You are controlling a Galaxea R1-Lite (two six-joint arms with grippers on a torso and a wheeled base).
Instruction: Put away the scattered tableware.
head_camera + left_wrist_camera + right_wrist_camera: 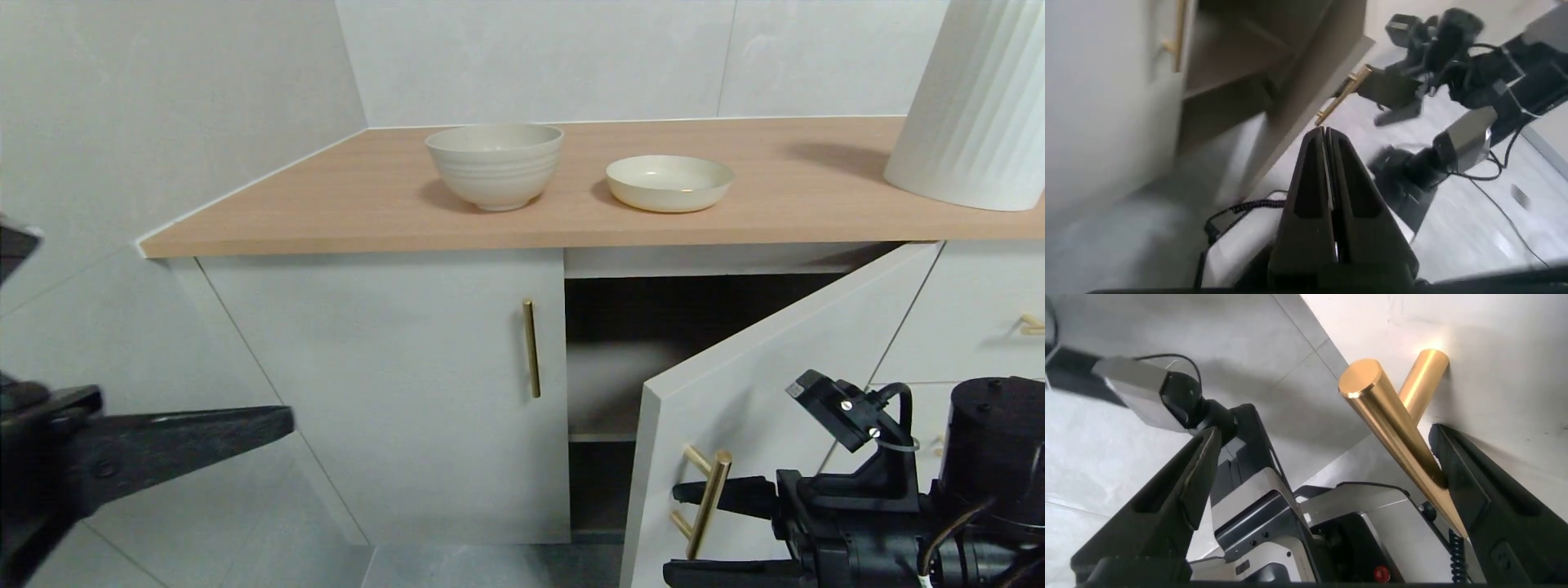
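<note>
A deep cream bowl (494, 163) and a shallow cream dish (669, 182) stand side by side on the wooden countertop (367, 204). Below them the right cabinet door (767, 384) stands partly open. My right gripper (674, 532) is open, with one finger on each side of that door's gold handle (707, 505). The right wrist view shows the handle (1396, 441) close up between the fingers (1184, 498). My left gripper (282, 420) hangs low at the left, in front of the wall and away from the cabinet. Its fingers (1325, 155) are pressed together on nothing.
A tall white ribbed vessel (976, 106) stands on the counter's right end. The left cabinet door (392, 392) is closed, with a gold handle (531, 347). Inside the open cabinet a shelf (600, 384) shows. More cabinet fronts (980, 310) lie to the right. A grey floor lies below.
</note>
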